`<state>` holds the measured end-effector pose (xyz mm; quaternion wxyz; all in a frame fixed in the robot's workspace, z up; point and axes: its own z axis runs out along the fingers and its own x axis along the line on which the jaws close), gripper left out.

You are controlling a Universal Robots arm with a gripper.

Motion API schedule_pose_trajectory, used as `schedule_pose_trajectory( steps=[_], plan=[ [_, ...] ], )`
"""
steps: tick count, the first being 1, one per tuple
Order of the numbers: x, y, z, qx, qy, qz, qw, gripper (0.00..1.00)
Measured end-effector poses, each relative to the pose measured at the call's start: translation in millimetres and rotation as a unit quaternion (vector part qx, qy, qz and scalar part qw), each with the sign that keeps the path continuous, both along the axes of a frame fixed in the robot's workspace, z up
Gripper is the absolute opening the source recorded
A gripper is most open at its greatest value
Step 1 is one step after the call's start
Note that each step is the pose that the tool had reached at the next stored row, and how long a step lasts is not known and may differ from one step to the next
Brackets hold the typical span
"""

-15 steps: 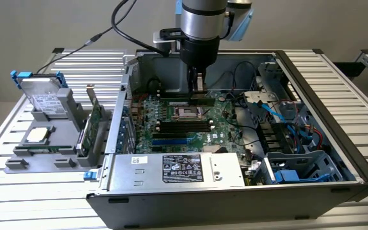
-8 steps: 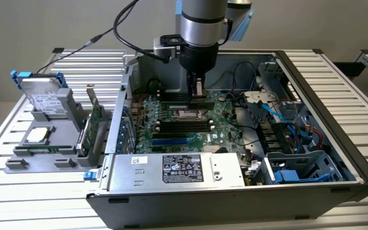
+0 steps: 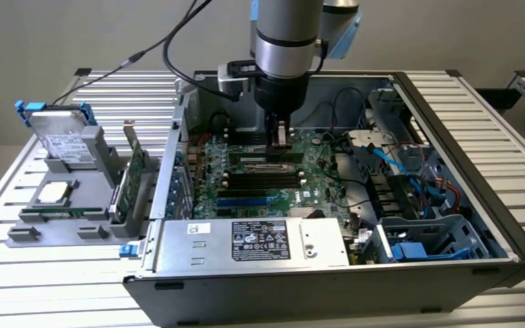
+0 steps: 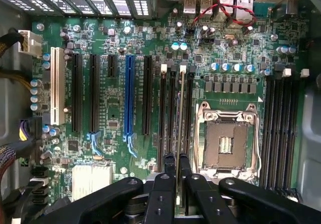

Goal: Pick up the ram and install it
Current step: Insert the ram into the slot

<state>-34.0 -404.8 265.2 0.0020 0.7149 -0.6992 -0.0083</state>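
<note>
Jaws nearly closed, I pinch the ram (image 4: pixel 180 128) edge-on across its flat faces, along the motherboard's (image 4: pixel 113 108) black slots (image 4: pixel 163 123); light, stiff, fragile, best held off the chips.

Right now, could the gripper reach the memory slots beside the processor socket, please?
Probably yes: the gripper, shut on the ram, is lined up over those memory slots, nothing visibly between.
</note>
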Motion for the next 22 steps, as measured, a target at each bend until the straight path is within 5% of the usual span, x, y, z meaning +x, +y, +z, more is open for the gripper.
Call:
schedule_pose_trajectory(
  steps=[12,22],
  plan=[
    [-0.8,-4.8,-21.3,0.0,0.0,0.001,1.0,0.13],
    [-0.9,-6.0,-28.4,-0.0003,0.0,0.001,1.0,0.13]
  ],
)
